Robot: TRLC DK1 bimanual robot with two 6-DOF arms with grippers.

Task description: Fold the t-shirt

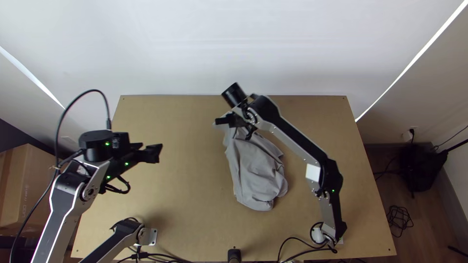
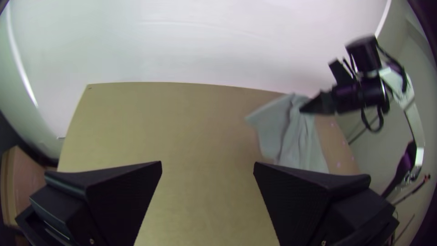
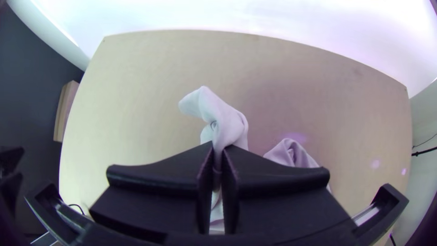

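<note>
The left arm (image 1: 61,209) is bent, left pincer (image 1: 156,153) spread wide — the right arm (image 1: 295,140), bent too, slants inward, right pincer (image 1: 220,121) closed, its fingers (image 3: 182,175) drawn together.

From where I stand, a white wall (image 1: 195,48) rises behind the light wooden table (image 1: 185,190). A brown cardboard box (image 1: 36,187) sits beyond the table's left side; on the right, a tangled black cable (image 1: 399,221) lies on the brown wooden floor (image 1: 431,226) near a dark bulky object (image 1: 417,168).

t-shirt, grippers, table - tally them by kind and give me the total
T-shirt: 1
Grippers: 2 (left gripper, right gripper)
Table: 1
Total: 4
</note>
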